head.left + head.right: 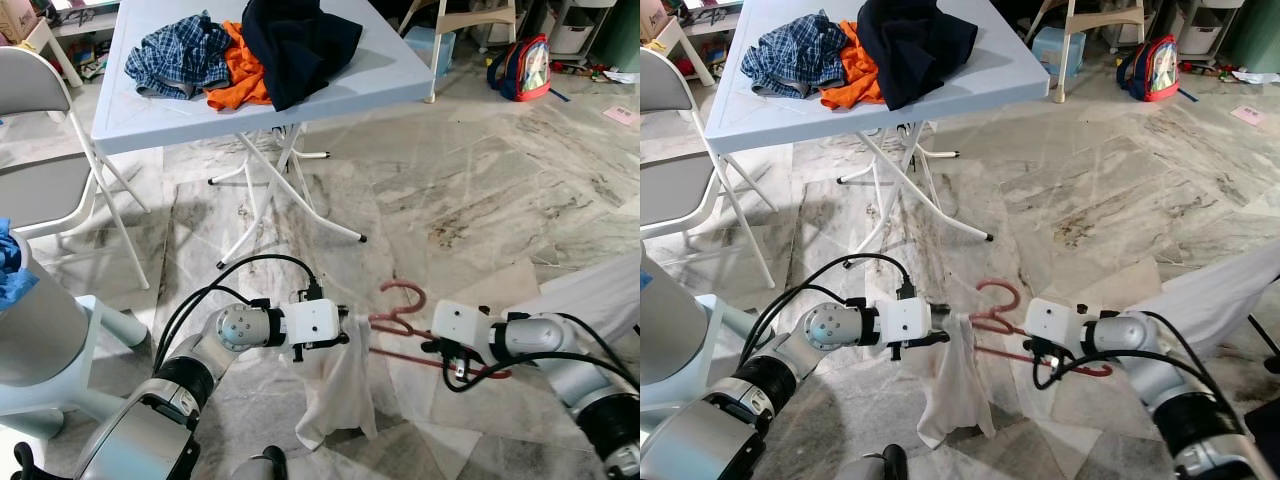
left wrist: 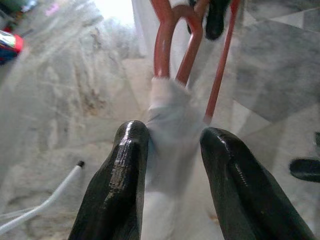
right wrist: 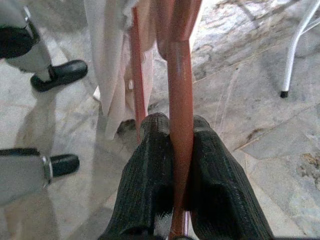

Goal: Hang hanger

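Right wrist view: right gripper [image 3: 179, 155] clamped on red hanger [image 3: 180, 70] bar | left gripper [image 2: 172, 150] open around white cloth [image 2: 172, 120] at hanger's other end (held low over the floor, between both arms) | risk: cloth could slide off | rail to hang on not made out

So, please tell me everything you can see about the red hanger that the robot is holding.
The red hanger looks like smooth plastic, with a curved hook on top and thin bars below. It hangs in the air above the marble floor, between the two arms. The right gripper is shut on one of its bars. A white cloth is draped over its other end and hangs down; the left gripper is open around that cloth right at the hanger.
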Controlling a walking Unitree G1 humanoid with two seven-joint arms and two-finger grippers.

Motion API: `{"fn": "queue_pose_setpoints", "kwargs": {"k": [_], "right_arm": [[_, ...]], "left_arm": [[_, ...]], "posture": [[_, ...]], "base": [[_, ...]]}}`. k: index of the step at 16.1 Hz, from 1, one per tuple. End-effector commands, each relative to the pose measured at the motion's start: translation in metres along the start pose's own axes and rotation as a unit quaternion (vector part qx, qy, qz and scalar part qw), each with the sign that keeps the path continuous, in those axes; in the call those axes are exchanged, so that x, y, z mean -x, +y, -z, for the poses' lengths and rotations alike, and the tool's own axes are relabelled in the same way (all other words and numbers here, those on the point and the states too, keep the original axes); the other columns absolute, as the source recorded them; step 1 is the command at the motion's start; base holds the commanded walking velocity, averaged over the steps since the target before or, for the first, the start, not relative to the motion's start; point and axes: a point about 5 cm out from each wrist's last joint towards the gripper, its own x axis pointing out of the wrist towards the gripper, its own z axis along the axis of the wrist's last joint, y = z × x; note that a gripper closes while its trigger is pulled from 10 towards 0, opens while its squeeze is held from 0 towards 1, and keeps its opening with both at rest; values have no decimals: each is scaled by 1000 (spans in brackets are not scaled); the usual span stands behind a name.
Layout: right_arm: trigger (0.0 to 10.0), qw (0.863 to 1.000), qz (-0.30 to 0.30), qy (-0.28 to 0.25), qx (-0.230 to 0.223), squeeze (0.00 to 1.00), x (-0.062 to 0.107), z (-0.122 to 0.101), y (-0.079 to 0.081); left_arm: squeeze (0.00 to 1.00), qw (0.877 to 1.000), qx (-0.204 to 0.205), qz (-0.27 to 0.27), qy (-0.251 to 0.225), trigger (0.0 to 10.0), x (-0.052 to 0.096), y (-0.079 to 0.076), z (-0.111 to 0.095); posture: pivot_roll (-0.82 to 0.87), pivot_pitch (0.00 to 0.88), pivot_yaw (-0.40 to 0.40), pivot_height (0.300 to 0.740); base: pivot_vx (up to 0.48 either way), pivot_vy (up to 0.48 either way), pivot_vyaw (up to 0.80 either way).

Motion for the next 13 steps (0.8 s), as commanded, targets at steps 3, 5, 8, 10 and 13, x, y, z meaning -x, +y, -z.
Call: {"fn": "queue_pose_setpoints", "kwargs": {"k": [3,5,8,10,13], "right_arm": [[0,998,55,-29,-19,0,-2,-2,-4],[0,996,78,-39,-32,0,-8,-1,0],[0,994,98,-36,-43,0,-9,4,0],[0,990,126,-38,-52,0,-8,6,-4],[0,978,185,-65,-72,0,-5,5,-12]], "left_arm": [[1000,999,-23,-37,-14,10000,5,15,-7],[1000,995,-20,-90,-35,10000,13,30,-11],[1000,990,-23,-129,-50,10000,21,36,-11],[1000,984,-19,-160,-72,10000,27,40,-13],[1000,970,12,-224,-97,10000,39,47,-11]], "posture": [[-35,175,62,740],[-31,176,67,740],[-26,176,70,740],[-23,177,68,740],[-16,177,63,740]], "base": [[0,0,0],[0,0,0],[0,0,0],[0,0,0],[0,0,0]]}}
